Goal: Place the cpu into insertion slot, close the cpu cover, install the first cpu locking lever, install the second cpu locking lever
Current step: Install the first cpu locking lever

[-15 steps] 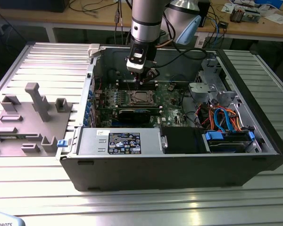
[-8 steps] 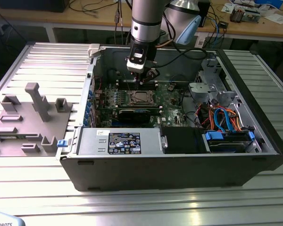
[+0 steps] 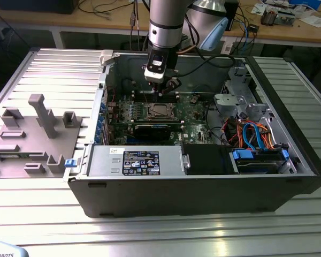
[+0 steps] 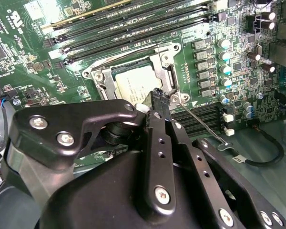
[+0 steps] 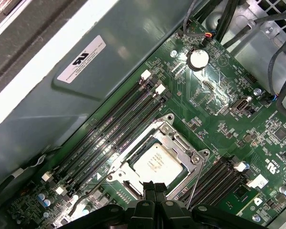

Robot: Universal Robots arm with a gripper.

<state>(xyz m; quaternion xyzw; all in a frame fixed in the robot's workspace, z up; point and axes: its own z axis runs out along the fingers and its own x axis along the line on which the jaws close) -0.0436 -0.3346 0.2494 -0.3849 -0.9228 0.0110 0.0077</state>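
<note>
The cpu (image 5: 156,162) lies flat in the insertion slot (image 3: 159,111) on the green circuit board (image 3: 195,107). Its dull silver top shows through the window of the cpu cover (image 5: 178,143), which lies down over it. In the second wrist view the cpu (image 4: 131,86) and the cpu cover (image 4: 168,67) sit just past my fingertips. My gripper (image 3: 160,91) hangs right above the far edge of the socket, its black fingers shut together with nothing between them (image 5: 152,187) (image 4: 158,94). A thin wire locking lever (image 4: 202,126) sticks out loose beside the socket, and it is also seen in the first wrist view (image 5: 194,183).
Long black memory slots (image 5: 114,124) run along both sides of the socket. The grey case wall (image 5: 109,57) rises behind them. A power supply box (image 3: 134,160) fills the front of the case and a drive cage with blue cables (image 3: 257,139) stands at the exterior view's right. A grey fixture (image 3: 37,128) lies outside.
</note>
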